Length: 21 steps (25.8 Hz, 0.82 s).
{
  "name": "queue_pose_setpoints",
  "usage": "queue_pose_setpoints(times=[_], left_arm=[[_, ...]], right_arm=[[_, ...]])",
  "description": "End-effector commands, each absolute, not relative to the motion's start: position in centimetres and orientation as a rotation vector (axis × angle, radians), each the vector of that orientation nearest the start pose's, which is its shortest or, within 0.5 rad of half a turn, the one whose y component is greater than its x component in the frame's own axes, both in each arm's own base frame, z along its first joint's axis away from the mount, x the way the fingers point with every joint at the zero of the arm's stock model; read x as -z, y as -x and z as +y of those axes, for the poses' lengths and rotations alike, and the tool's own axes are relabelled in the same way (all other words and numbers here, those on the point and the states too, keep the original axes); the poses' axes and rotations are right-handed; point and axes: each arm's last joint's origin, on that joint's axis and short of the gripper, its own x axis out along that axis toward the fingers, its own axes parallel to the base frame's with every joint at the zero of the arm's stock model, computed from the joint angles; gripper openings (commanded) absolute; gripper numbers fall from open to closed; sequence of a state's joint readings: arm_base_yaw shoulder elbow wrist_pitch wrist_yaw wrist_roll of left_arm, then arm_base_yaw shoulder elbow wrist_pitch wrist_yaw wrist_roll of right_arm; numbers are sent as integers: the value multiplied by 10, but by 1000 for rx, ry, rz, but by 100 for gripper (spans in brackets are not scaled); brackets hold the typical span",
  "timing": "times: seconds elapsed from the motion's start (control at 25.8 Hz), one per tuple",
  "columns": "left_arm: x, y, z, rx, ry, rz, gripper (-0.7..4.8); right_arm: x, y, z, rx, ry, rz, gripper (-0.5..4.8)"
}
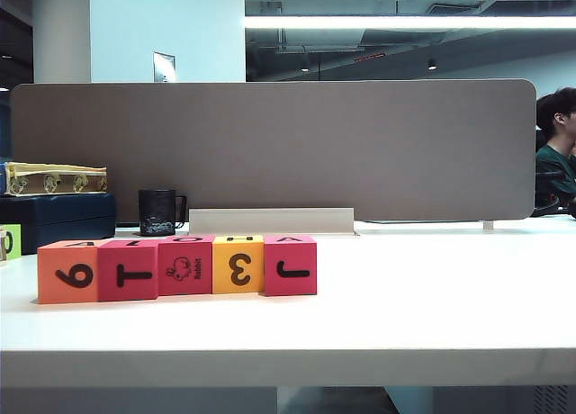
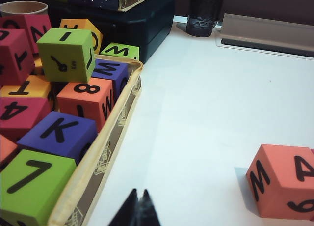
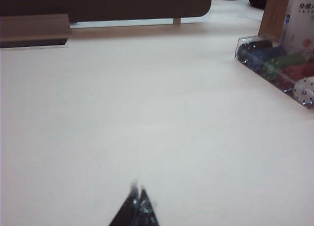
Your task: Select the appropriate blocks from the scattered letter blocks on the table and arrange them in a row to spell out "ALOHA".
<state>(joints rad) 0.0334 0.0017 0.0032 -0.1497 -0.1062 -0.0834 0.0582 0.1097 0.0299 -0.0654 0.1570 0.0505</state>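
We see the five blocks (image 1: 176, 267) standing in one row on the white worktop (image 1: 432, 306), left of the middle in the exterior view. The row's long axis runs side to side, parallel to the front edge, and the blocks touch one another. From left to right they are orange (image 1: 67, 273), pink-red (image 1: 127, 270), pink-red (image 1: 185, 265), yellow (image 1: 238, 264) and pink-red (image 1: 290, 265). Their top faces read A, L, O, H, A, with the letters upright from this camera. The front faces show a 6, a T on its side, a rabbit drawing, a 3 and a turned J.

Our left hand (image 2: 138, 210) hangs low over bare worktop, fingers pressed together and holding nothing; the orange block (image 2: 283, 183) lies off to one side of it, a tray of spare blocks (image 2: 105, 146) to the other.

Our right hand (image 3: 138, 206) is likewise closed and empty, over open worktop, well apart from a clear case (image 3: 279, 69) of coloured discs.
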Motion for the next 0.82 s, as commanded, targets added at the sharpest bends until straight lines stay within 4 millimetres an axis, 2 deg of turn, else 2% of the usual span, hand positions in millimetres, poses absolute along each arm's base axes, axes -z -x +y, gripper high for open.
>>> queue_pose_setpoints(times=[0.04,0.39,0.82], left_arm=[[-152,-96,6,-144,81,132,-5],[-152,-96,6,-144,81,133,-5],[-152,-96,6,-144,81,132,-5]], right_arm=[[-156,-102,1,106,-41,127,-1],[-145,-97,0,117,-24,203,-1],[-146,-95,-9,115,-21,184,-1]])
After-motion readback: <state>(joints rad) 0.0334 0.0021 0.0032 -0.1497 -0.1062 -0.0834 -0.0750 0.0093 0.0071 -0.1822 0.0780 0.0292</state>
